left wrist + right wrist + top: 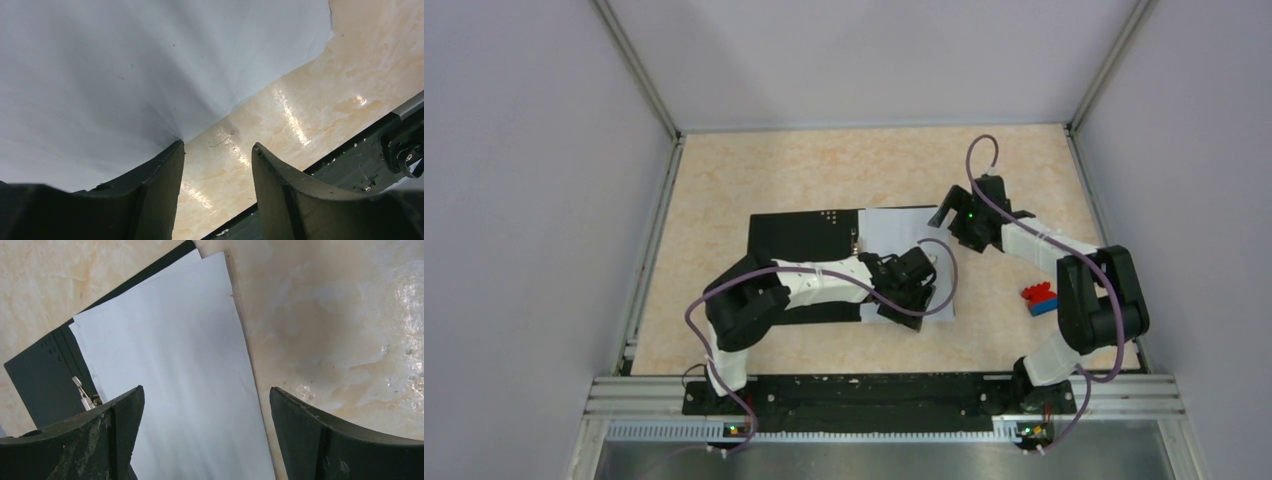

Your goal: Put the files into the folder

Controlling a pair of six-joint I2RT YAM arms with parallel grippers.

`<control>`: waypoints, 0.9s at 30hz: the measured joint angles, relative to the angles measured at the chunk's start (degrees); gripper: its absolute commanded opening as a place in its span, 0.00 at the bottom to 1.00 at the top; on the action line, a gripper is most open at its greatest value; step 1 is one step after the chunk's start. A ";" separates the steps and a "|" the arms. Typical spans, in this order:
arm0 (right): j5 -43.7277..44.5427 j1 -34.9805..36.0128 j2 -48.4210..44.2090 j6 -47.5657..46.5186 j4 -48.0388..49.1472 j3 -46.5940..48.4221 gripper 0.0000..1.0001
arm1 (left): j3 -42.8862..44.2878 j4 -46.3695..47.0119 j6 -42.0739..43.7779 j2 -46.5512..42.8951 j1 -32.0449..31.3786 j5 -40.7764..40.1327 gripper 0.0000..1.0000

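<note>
Top view: the flat black-lined folder (799, 235) lies open at centre frame on the beige marbled tabletop (754, 165). The thin stack of plain white paper sheets (894, 235) lies on its right half.

Your left fingers (155, 190) are at the stack's lower-right edge. They are parted, with only tabletop showing between them. One tip presses on the paper's edge (creases fan out from it); nothing is pinched.

Your right fingers (115, 425) are spread wide at the stack's upper-right corner, straddling its right edge and holding nothing. The right wrist view shows the folder's small metal spine clip (82, 392) at lower left.

A small red-and-blue toy block (1041, 297) sits right of centre, well apart from the sheets.
</note>
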 measured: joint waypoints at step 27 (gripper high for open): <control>1.31 1.18 12.70 -4.07 4.42 8.55 0.95 | 6.49 -8.09 -0.11 -5.38 37.55 -5.57 0.48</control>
